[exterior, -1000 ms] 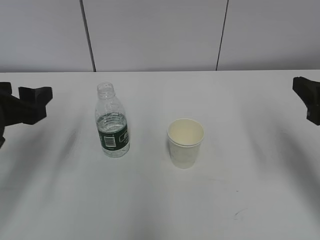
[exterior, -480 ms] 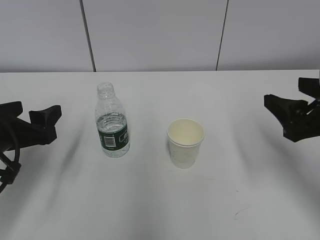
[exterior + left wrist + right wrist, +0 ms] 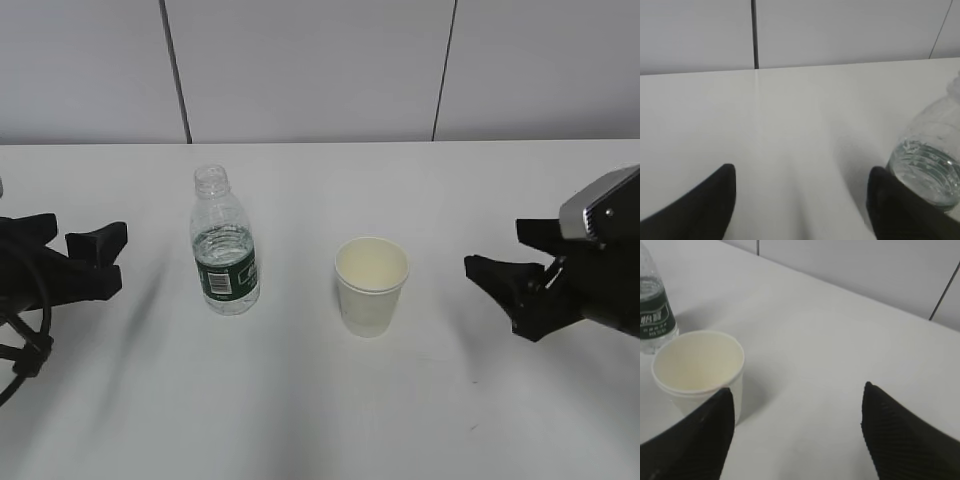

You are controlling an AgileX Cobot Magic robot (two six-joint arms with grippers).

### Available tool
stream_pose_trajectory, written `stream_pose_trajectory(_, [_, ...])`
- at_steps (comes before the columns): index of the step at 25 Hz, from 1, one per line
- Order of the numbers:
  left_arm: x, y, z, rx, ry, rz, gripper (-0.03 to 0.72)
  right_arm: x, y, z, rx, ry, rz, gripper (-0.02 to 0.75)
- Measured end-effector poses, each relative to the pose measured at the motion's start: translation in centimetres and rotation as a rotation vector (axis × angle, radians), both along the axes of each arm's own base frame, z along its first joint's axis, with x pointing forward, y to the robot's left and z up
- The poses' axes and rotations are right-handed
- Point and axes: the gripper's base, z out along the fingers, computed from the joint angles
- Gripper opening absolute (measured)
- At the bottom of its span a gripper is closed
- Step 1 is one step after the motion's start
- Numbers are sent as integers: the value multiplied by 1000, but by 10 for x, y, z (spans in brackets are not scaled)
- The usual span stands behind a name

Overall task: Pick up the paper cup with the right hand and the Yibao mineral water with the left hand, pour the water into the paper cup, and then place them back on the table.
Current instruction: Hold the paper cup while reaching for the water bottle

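The Yibao mineral water bottle [image 3: 224,245] stands upright on the white table [image 3: 320,400], left of centre, uncapped, with a dark green label. It shows at the right edge of the left wrist view [image 3: 932,160] and at the top left of the right wrist view [image 3: 652,305]. The white paper cup [image 3: 370,284] stands upright and empty right of it, and shows in the right wrist view [image 3: 697,370]. My left gripper [image 3: 85,245] is open and empty, left of the bottle. My right gripper [image 3: 495,255] is open and empty, right of the cup.
A grey panelled wall [image 3: 320,70] with dark seams rises behind the table's far edge. A faint small scratch mark [image 3: 473,427] lies on the table at the front right.
Both grippers have moved inward. The right one has come well in from the right edge toward the cup; the left one has moved slightly toward the bottle. Bottle and cup have not moved.
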Motion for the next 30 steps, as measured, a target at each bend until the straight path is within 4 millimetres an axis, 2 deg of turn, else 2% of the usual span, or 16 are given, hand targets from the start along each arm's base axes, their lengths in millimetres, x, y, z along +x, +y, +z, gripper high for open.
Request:
stream_pose_trajectory(7, [-1, -11, -4, 46, -36, -135, 499, 3, 10, -25, 78, 10, 106, 587])
stream_pose_trajectory(15, [3, -18, -31, 45, -31, -197, 499, 5, 14, -45, 136, 23, 138, 587])
stream_pose_trajectory(23, [0, -24, -65, 79, 85, -273, 499, 5, 15, -58, 138, 47, 146, 587])
stream_pose_trajectory(30, [0, -26, -69, 84, 93, -300, 499, 4, 15, -69, 140, 84, 145, 587])
